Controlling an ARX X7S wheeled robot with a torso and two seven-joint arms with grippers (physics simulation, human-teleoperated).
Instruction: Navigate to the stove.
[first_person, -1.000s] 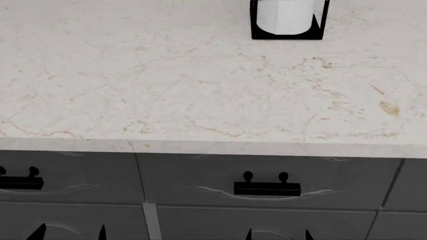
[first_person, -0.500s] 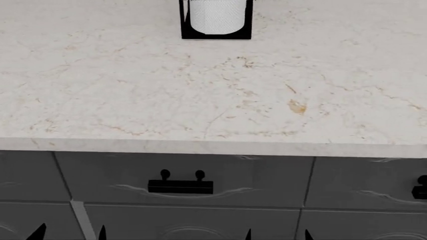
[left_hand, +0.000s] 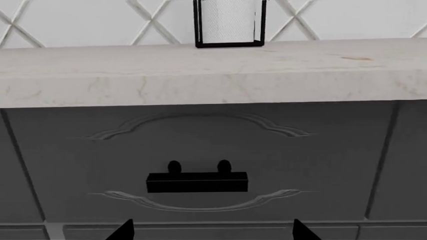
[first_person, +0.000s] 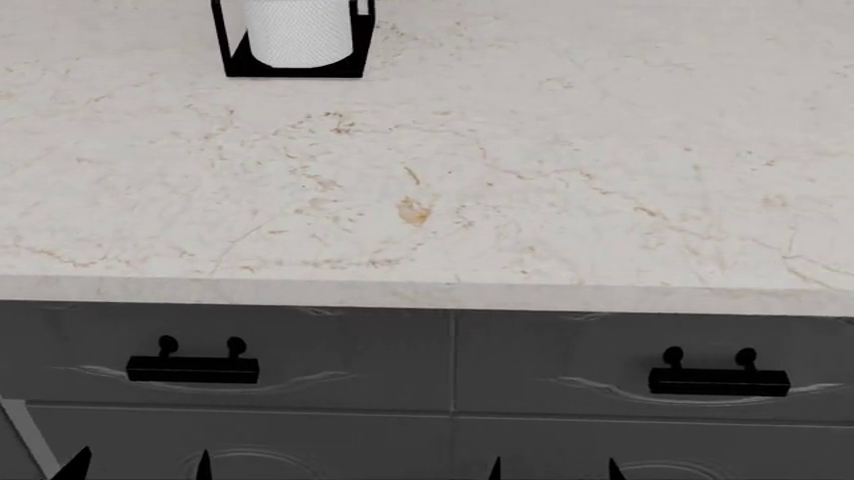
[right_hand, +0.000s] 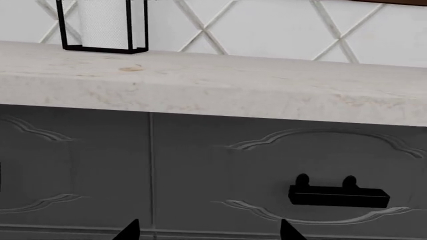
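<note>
Marble countertop (first_person: 561, 180) fills most of the head view, pale cream with tan veining and one small brown fleck near its middle. Over at the far left of the counter, close to the back edge, stands a black wire-frame holder (first_person: 296, 40) with a white paper roll (first_person: 300, 30) upright inside it. From the left wrist view that same holder sits against a white wall of diamond-pattern tiles (left_hand: 80, 20).

Below the counter's front edge runs a row of dark grey drawers (first_person: 587, 350) with embossed curved trim. Two black bar handles show from above, a left handle (first_person: 195, 368) and a right handle (first_person: 718, 379), well apart, with a seam between their drawer fronts.

Down at the bottom of the head view, the left gripper (first_person: 140, 468) shows only as two black fingertips, standing apart with a clear gap between them. The right gripper (first_person: 554, 470) looks the same, tips spread and nothing between them. Both point at the drawer fronts, short of touching.

As for the stove, no glossy black cooktop appears in any of the three views, so it lies outside what the cameras catch.
</note>
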